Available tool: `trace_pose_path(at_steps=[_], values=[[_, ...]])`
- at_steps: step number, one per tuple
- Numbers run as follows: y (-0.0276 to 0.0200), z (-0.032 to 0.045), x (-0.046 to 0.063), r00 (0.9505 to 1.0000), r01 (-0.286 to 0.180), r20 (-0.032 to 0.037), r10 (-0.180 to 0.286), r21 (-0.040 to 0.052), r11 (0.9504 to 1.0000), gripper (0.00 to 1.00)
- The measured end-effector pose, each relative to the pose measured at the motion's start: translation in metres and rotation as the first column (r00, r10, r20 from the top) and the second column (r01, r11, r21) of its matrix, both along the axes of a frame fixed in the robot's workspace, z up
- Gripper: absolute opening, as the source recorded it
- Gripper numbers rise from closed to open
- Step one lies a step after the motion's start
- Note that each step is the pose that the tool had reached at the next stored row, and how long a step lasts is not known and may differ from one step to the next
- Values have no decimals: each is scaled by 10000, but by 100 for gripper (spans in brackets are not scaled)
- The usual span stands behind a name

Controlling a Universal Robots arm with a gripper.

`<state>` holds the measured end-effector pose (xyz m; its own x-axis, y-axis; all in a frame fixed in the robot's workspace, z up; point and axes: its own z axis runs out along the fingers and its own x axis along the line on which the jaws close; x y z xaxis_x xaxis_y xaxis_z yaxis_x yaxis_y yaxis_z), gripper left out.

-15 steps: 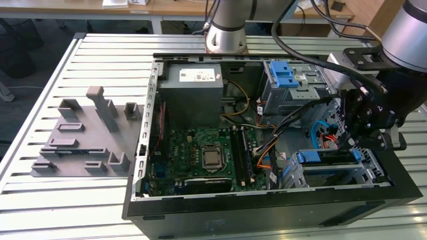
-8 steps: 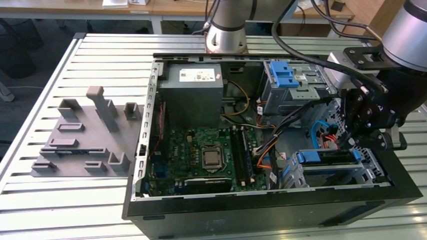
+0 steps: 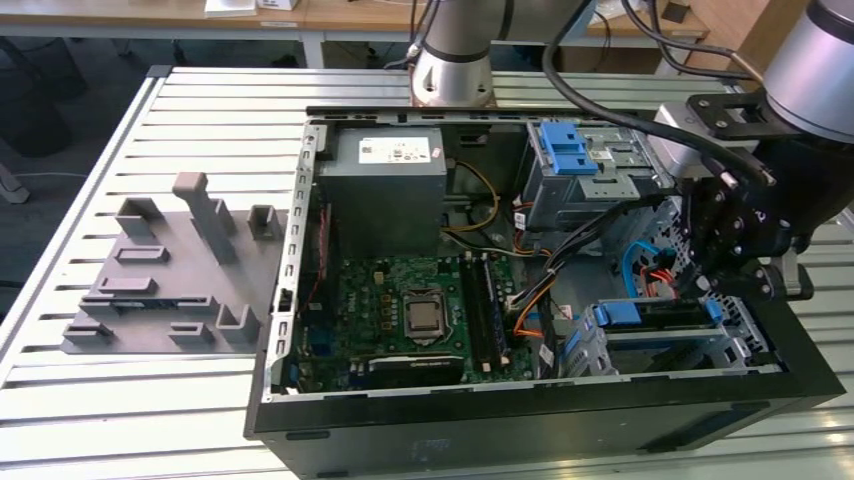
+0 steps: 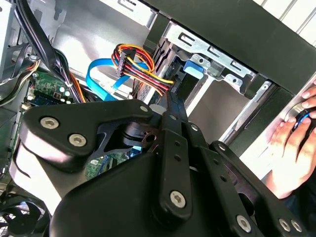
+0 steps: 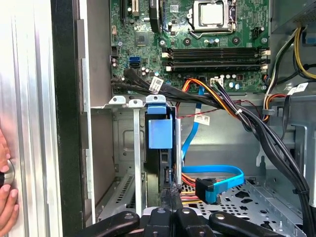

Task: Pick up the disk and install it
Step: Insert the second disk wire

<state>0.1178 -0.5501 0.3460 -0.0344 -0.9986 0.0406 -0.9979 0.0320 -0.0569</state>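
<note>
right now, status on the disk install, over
Gripper jaws shut, tip at the disk end. Disk on edge inside the drive cage slot. Blue cable loose beside it; a hand outside the case wall.

Not much to read here: the white sticker (image 3: 396, 152) on the grey power supply box (image 3: 384, 190) carries print too small to make out, and the little white tags (image 5: 157, 84) on the cable bundle (image 5: 207, 96) over the motherboard (image 5: 197, 44) are just as illegible.
</note>
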Motion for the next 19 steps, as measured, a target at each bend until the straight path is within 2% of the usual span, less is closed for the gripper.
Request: trace_pose_path(at_steps=[5, 8, 9, 11, 13, 15, 17, 19], values=[[-1, 2, -69, 10000, 0, 0, 0, 3, 10000, 11], [0, 51, -72, 10000, -2, -4, 2, 4, 10000, 11], [0, 79, -73, 10000, -1, -27, 1, 4, 10000, 11], [0, 118, -73, 9999, 0, -141, 0, 3, 10000, 11], [0, 130, -73, 9994, 0, -356, 1, 5, 10000, 11], [0, 136, -73, 9987, 0, -508, 1, 6, 10000, 11], [0, 145, -74, 9984, 1, -573, 0, 13, 10000, 11], [1, 161, -74, 9983, 1, -584, 0, 14, 10000, 11]])
